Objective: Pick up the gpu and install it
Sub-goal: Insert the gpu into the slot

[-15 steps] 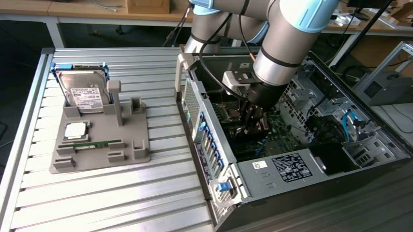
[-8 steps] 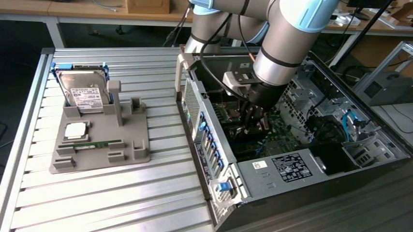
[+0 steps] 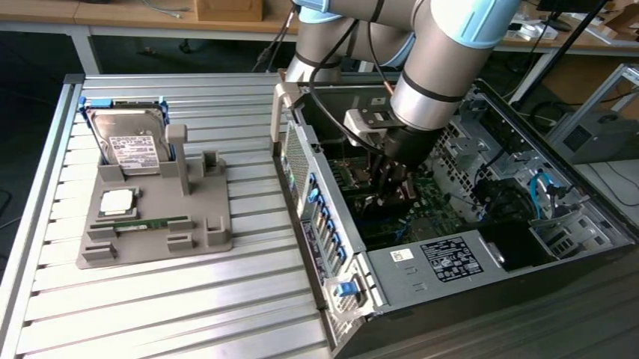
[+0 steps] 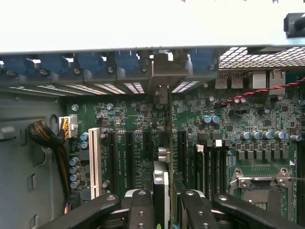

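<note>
The gpu point(image 4: 169, 143) is seen edge-on as a thin dark card standing upright over the green motherboard point(image 4: 238, 119), between the black expansion slots. Its silver end bracket point(image 4: 164, 76) sits at the case's rear slot openings. My gripper point(image 4: 167, 202) is shut on the card's near end, one black finger point(image 4: 142, 205) on each side. In the exterior view the gripper point(image 3: 391, 187) reaches down inside the open computer case point(image 3: 319, 217), with the card dark between its fingers. I cannot tell whether the card's edge is seated in a slot.
On the exterior view's left, a grey parts holder point(image 3: 205, 232) carries a hard drive point(image 3: 135, 142), a processor point(image 3: 118, 200) and a memory stick point(image 3: 150, 222). Inside the case are a white slot point(image 4: 94, 162), a cable bundle point(image 4: 45, 136) and a processor socket point(image 4: 259, 188).
</note>
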